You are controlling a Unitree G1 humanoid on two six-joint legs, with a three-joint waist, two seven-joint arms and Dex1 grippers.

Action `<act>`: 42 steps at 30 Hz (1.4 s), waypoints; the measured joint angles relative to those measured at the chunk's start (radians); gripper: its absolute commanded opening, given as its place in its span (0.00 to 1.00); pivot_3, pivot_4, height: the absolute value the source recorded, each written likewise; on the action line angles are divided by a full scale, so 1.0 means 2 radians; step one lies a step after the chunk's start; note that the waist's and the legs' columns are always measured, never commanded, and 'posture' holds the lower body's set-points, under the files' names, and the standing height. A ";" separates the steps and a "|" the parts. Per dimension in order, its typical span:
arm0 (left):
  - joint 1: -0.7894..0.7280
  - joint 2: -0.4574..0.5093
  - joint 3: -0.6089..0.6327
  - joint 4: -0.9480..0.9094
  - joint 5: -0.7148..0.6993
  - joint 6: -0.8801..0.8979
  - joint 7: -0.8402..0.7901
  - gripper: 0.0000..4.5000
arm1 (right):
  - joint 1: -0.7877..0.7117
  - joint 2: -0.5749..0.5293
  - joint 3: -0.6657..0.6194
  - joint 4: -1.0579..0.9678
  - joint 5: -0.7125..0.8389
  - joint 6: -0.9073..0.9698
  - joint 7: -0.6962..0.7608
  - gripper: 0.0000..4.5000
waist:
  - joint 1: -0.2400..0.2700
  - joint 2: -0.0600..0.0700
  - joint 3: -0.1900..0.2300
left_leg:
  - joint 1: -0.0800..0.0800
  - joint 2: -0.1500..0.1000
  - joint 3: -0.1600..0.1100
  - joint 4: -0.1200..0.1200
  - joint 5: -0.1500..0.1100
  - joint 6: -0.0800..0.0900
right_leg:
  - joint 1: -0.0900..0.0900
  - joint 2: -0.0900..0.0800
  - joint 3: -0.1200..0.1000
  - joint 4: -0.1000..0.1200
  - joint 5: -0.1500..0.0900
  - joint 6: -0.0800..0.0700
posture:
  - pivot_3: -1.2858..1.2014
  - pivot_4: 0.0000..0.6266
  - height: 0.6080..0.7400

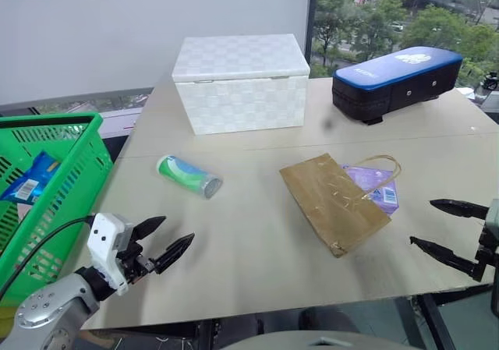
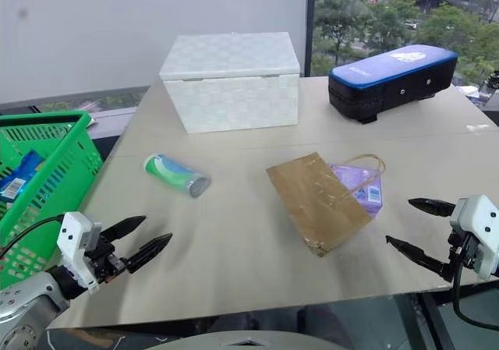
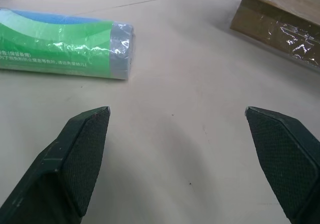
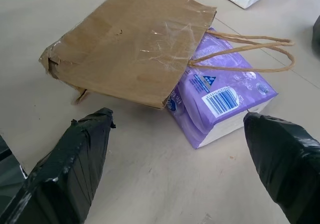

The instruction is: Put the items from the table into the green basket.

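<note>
Both grippers hover wide open and empty over the smooth beige table (image 1: 257,249). Ahead of the left gripper (image 1: 165,241) lies the glossy tube (image 1: 189,176); ahead of the right gripper (image 2: 415,227), a creased paper bag (image 1: 334,202) overlaps the purple packet (image 1: 380,189). The lattice basket (image 1: 54,178) sits just left of the left gripper.

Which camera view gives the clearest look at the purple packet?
The right wrist view: the purple packet shows up close, barcode visible, partly under the brown paper bag. Both eye views show a small part of it beyond the bag.
</note>
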State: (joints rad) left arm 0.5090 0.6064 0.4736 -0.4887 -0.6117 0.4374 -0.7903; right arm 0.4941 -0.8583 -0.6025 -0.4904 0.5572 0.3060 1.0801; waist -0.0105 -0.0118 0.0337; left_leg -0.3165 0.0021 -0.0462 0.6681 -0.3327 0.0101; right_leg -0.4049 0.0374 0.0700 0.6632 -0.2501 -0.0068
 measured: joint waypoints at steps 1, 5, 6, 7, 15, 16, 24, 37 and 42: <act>0.000 0.000 0.000 0.000 0.000 0.000 0.000 1.00 | 0.000 0.000 0.000 0.000 0.000 0.000 0.000 1.00 | 0.000 0.000 0.000 | 0.000 0.000 0.000 0.000 0.000 0.000 | 0.000 0.000 0.000 0.000 0.000 0.000 | 0.53 0.00 1.00; -0.081 0.004 -0.022 -0.007 -0.032 0.050 0.029 1.00 | -0.089 0.001 0.032 -0.043 0.041 0.024 -0.031 1.00 | -0.001 0.001 0.004 | 0.002 0.000 0.000 0.000 0.000 0.000 | 0.001 0.000 0.000 0.000 0.000 0.000 | 0.53 0.00 1.00; -0.103 0.006 -0.028 -0.023 -0.046 0.068 0.042 1.00 | -0.106 0.000 0.041 -0.068 0.055 0.026 -0.035 1.00 | -0.001 0.001 0.003 | 0.002 0.000 0.000 0.000 0.000 0.000 | 0.002 0.000 0.000 0.000 0.000 0.000 | 0.53 0.00 1.00; -0.116 0.006 -0.031 -0.036 -0.058 0.081 0.054 1.00 | -0.112 0.000 0.046 -0.085 0.063 0.028 -0.036 1.00 | 0.000 0.001 0.003 | 0.003 0.000 -0.001 0.000 0.000 0.000 | 0.004 0.001 -0.001 0.000 0.001 0.001 | 0.53 0.00 1.00; -0.210 0.029 -0.081 -0.053 -0.239 0.278 0.178 1.00 | -0.113 0.000 0.068 -0.102 0.077 0.042 -0.045 1.00 | 0.003 0.000 0.003 | 0.001 0.000 -0.003 0.000 -0.001 0.001 | 0.002 -0.001 -0.001 -0.001 0.001 0.002 | 0.53 0.00 1.00; -0.221 0.034 -0.093 -0.048 -0.281 0.308 0.199 1.00 | -0.106 0.000 0.068 -0.102 0.073 0.040 -0.041 1.00 | 0.003 0.000 0.003 | 0.001 0.000 -0.003 0.000 -0.001 0.001 | 0.002 -0.001 0.000 -0.001 0.000 0.003 | 0.52 0.00 1.00; -0.370 -0.045 -0.202 0.111 -0.418 0.395 0.368 1.00 | -0.071 0.009 0.070 -0.099 0.047 0.018 -0.024 1.00 | 0.003 0.001 0.003 | 0.003 -0.001 -0.003 0.001 0.000 0.000 | 0.005 -0.001 0.000 0.000 0.000 0.003 | 0.50 0.00 1.00; -0.460 -0.159 -0.278 0.256 -0.284 0.395 0.316 0.01 | -0.018 0.034 0.043 -0.122 0.039 0.008 -0.036 1.00 | -0.019 0.001 0.002 | 0.003 -0.004 -0.002 0.000 0.001 -0.002 | 0.004 0.000 0.001 0.000 0.000 0.003 | 0.46 0.01 1.00; -0.442 -0.152 -0.232 0.214 -0.284 0.376 0.282 0.01 | -0.014 0.040 0.041 -0.127 0.032 0.004 -0.043 1.00 | -0.024 0.001 0.002 | 0.003 -0.003 -0.002 0.001 0.000 -0.001 | 0.004 0.000 0.001 0.000 0.000 0.003 | 0.47 0.00 1.00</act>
State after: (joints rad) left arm -0.3757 0.3032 0.0100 -0.0615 -1.1802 1.1889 -0.2267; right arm 0.4669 -0.7792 -0.5195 -0.7435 0.6211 0.3145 0.9936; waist -0.0578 -0.0092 0.0378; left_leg -0.3111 -0.0044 -0.0504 0.6693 -0.3317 0.0078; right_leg -0.3966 0.0365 0.0715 0.6634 -0.2495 -0.0007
